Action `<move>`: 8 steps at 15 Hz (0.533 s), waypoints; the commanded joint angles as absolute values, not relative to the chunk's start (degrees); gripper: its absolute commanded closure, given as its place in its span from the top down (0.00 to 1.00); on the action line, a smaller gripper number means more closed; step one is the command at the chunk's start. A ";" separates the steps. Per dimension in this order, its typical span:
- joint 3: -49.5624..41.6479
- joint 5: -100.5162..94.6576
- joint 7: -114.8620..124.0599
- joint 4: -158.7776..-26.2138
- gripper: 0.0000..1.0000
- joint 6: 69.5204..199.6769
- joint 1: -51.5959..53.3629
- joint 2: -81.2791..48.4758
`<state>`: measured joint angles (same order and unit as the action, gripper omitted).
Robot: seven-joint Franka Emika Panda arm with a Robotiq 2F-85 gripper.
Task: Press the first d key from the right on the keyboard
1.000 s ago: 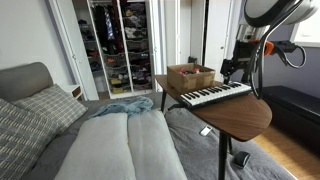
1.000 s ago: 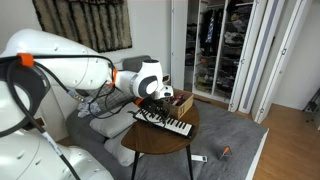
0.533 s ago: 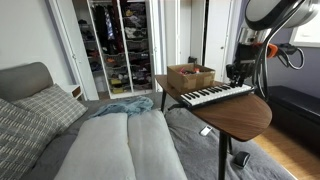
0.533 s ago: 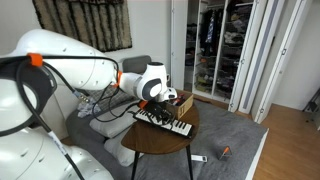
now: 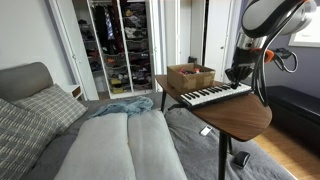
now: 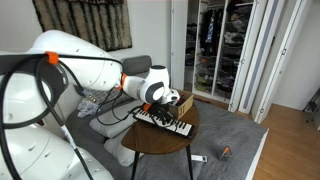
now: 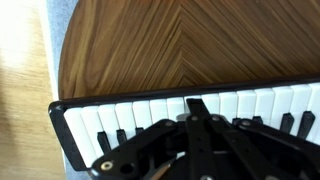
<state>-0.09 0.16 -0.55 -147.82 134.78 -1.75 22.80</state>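
Note:
The keyboard [image 5: 214, 95] lies across the round wooden table [image 5: 240, 115] in both exterior views, a slim dark case with white and black keys [image 6: 165, 122]. My gripper [image 5: 234, 74] hangs just above its far right end. In the wrist view the keyboard [image 7: 120, 115] fills the lower half, its end at the left. The gripper [image 7: 197, 104] is shut, its two fingers pressed together into one dark tip over the white keys near that end. I cannot tell whether the tip touches a key.
A brown cardboard box [image 5: 190, 76] stands on the table right behind the keyboard, also seen in an exterior view [image 6: 181, 103]. A bed with pillows [image 5: 40, 110] lies beside the table. An open closet [image 5: 120, 45] is at the back. Bare tabletop [image 7: 170, 50] lies beyond the keys.
The gripper has gone from open to shut and has shifted slightly over the keyboard's end. Keyboard and box have not moved.

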 commanded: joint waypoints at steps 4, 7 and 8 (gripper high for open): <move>-1.14 -1.77 -2.75 -146.99 0.00 137.73 -2.01 20.04; -1.39 -1.83 -3.49 -146.92 0.00 138.73 -2.03 19.39; -1.44 -1.83 -3.73 -146.89 0.00 139.02 -2.01 19.18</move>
